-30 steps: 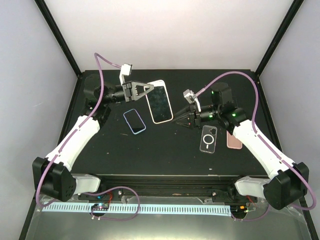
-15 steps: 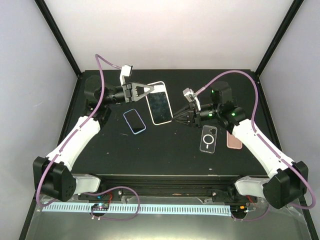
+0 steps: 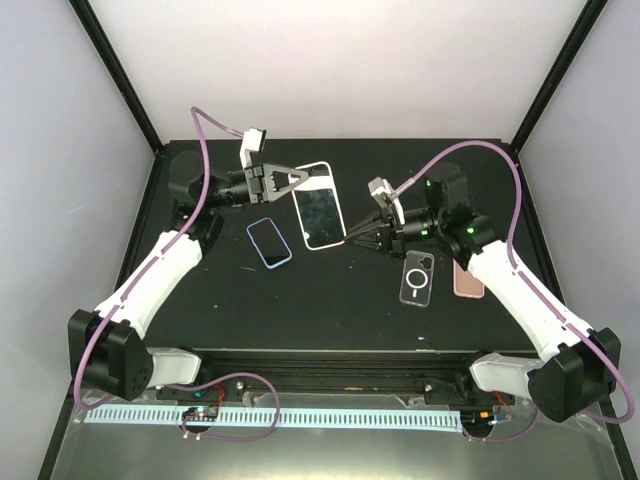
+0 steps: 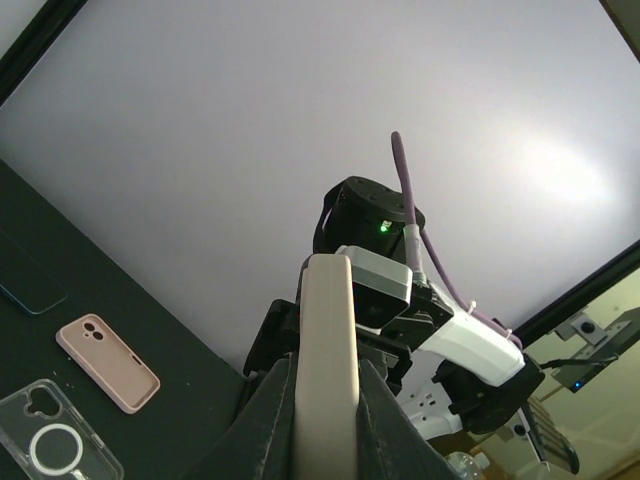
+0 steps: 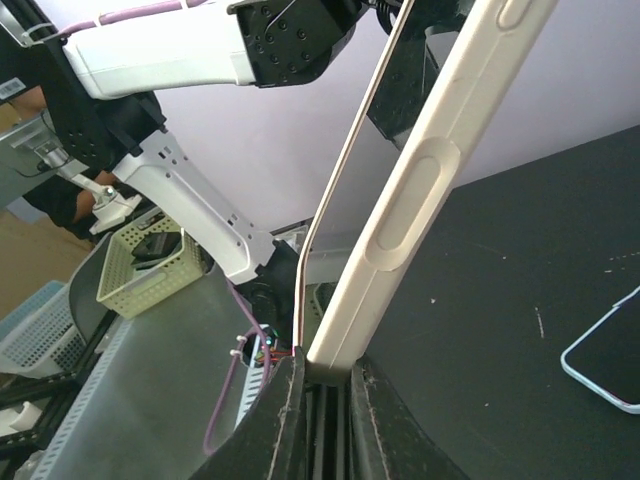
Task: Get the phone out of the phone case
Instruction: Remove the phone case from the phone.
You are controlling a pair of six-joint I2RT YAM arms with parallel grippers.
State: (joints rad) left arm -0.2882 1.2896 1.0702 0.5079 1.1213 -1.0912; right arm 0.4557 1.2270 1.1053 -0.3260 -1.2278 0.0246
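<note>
Held the phone point(image 3: 320, 208), seated in its cream phone case point(image 4: 328, 330), aloft over the table's point(image 3: 330, 315) far middle. Pinched it at both ends: left gripper point(image 3: 304, 178) clamped far-left, right gripper point(image 3: 348, 239) clamped near-right. Grasping apparently done, separation not yet; next called for peeling the rim off one corner.

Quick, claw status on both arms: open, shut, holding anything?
Left claw: shut on the far end of the large black-screened phone in its cream case.
Right claw: shut on the same cased phone's near corner.
</note>
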